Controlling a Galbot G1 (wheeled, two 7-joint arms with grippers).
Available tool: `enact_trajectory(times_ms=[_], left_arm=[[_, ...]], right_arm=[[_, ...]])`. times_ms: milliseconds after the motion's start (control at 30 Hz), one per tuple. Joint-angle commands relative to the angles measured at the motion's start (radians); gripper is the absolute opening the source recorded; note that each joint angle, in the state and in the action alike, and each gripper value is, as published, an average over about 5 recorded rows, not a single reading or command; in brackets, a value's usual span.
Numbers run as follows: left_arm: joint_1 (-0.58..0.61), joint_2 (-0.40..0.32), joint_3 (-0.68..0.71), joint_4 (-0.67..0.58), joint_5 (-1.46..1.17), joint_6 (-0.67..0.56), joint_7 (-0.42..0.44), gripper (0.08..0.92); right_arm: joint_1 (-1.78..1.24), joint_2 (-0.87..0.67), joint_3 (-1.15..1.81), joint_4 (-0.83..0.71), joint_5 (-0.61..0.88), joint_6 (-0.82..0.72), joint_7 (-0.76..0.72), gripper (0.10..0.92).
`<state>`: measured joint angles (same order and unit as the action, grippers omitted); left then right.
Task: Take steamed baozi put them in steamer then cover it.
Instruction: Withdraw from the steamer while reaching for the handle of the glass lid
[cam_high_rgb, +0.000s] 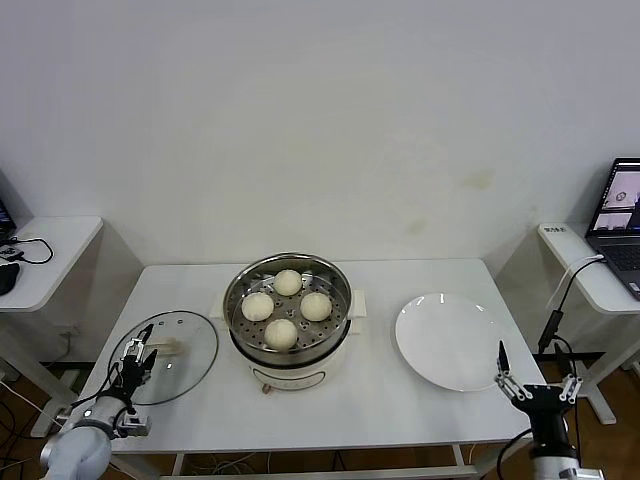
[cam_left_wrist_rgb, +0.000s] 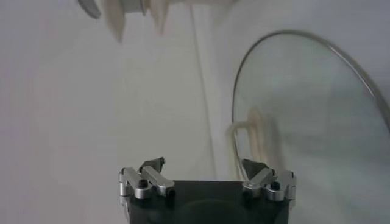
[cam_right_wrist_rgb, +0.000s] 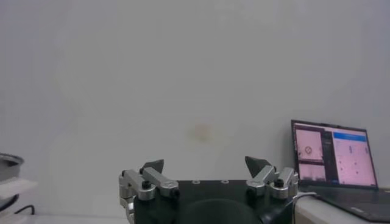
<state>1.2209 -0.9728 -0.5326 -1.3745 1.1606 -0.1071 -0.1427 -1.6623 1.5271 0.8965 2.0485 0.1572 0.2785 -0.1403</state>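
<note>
Steamer stands at the middle of the white table, its steel basket open on top, and it serves as the landmark for all else. Its cream base is largely hidden under the basket; only the front and a side handle show, and any marking on the front is too small to read. To the steamer's right lies the white plate, bare. To the steamer's left lies the cover, flat on the table, its handle mostly in view just right of the left gripper's fingers; in the left wrist view the cover is cut off at the frame edge. Inside the steamer sit all four steamed baozi, close together on the perforated floor. The left gripper, fingers spread, hovers over the cover, beside its handle. The right gripper, fingers also spread wide, waits off the steamer's right, at the plate's near edge. Far right of the steamer, a laptop on a side desk shows a screen whose text cannot be read.
</note>
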Motion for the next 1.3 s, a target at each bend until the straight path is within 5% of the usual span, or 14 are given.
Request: enact_trajectory(times_ms=[33,1300], left_arm=[[-0.092,0.012,0.046,0.107,0.020,0.001,-0.001,0.823],[-0.227,0.039,0.152,0.189,-0.107,0.025,0.078,0.823]], right_arm=[[-0.019,0.008,0.014,-0.001,0.000,0.008,-0.002,0.823],[-0.008,0.042,-0.005,-0.054,-0.041,0.040,-0.013,0.823]])
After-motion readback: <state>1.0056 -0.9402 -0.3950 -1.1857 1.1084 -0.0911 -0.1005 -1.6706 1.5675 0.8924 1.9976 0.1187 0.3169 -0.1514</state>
